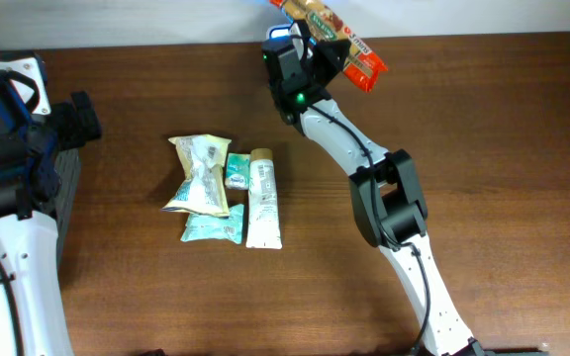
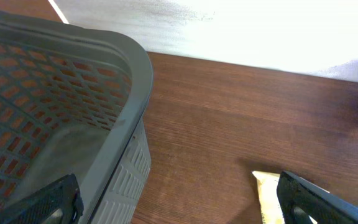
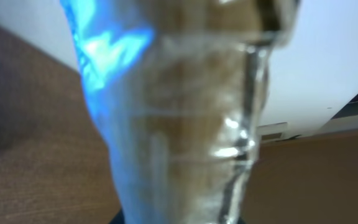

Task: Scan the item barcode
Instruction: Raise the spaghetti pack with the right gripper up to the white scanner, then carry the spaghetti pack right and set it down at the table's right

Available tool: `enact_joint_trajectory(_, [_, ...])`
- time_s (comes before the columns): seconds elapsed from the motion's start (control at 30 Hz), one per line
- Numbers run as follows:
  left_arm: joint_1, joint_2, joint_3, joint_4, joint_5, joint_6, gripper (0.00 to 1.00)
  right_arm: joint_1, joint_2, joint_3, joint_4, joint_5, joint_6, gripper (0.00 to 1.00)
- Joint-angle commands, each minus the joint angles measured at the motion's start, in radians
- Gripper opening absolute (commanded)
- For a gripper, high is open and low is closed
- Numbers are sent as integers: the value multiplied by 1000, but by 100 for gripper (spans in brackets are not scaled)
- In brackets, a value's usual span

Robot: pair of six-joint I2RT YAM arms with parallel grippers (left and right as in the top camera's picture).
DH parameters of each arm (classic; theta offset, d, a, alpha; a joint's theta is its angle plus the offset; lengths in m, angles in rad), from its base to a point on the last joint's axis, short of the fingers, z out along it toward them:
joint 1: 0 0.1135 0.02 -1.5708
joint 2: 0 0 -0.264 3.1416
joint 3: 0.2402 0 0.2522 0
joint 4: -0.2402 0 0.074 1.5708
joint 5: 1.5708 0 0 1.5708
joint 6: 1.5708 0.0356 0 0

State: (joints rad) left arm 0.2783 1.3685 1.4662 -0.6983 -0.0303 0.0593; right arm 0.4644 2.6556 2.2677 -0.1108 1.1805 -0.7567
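The right gripper [image 1: 317, 49] is pinched down on an orange snack packet [image 1: 349, 44], holding it up in the air over the far edge of the table [image 1: 483, 148]. The grip is near the middle of the packet's long edge; one end hangs down and to the right, and the other sticks out up and to the left, partly past the table's back edge. From the right wrist camera the wrapper [image 3: 185, 112] fills the view, close and blurred, glossy and creased, with a patch of blue light on its upper left.

It looks light and thin, a crinkly film wrapper that would flex and slip easily, and whatever is inside could probably crush. I'd say a pinch on one long edge, as here, suits it, since it leaves the flat faces free to show a barcode. I can't make out a barcode from here.

Well off to the left, the left gripper [image 2: 179, 202] is spread wide and empty, beside a grey basket [image 2: 73, 74]. Mid-table lie a yellowish pouch [image 1: 198, 173] and a white tube [image 1: 263, 198], untouched
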Motion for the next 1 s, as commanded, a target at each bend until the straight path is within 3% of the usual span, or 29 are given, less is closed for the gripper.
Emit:
enact_joint_trajectory(0.0, [2,-14,8,1,8,-10,99,-6,5,36,27,88,-14,4])
enact_joint_trajectory(0.73, [2,-14,8,1,8,-10,99,26,-5,34,-6,209,-59,4])
enact_joint_trajectory(0.97, [2,-14,8,1,8,-10,99,51,-156,34,-41,211,-58,4])
